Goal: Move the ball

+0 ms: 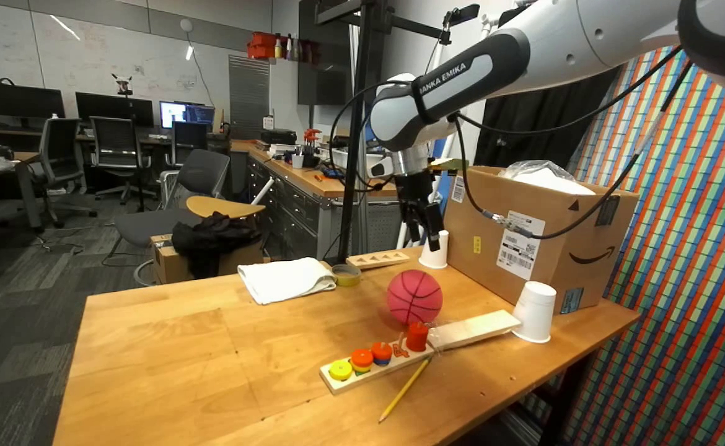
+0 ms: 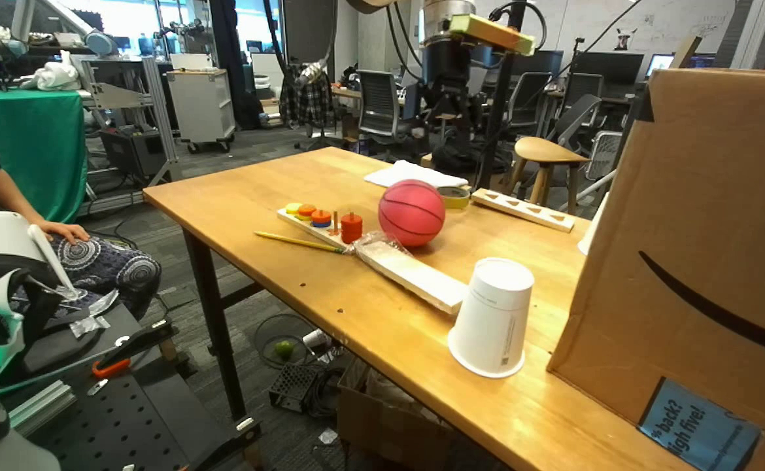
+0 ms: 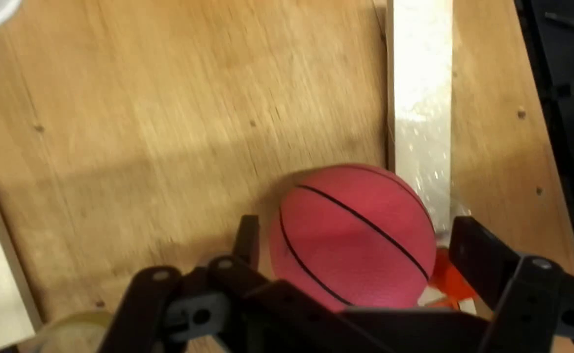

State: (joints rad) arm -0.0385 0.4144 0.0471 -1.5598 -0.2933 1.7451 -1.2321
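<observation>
- ball (image 1: pixel 414 297): on the table (image 1: pixel 176 359), just beside the red stack (image 3: pixel 445 277); round, no long axis to match.
- gripper (image 3: pixel 354 240): fingers wide, nothing held; hangs higher than the ball, apart from it.
- wrist view: ball shows between the fingertips. judged next: mostly a downward approach, one finger passing close to the red stack.

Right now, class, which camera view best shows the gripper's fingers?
The wrist view: both fingers appear close up and apart, the ball framed between them. Both exterior views show the fingers smaller, their gap hard to judge.
</observation>
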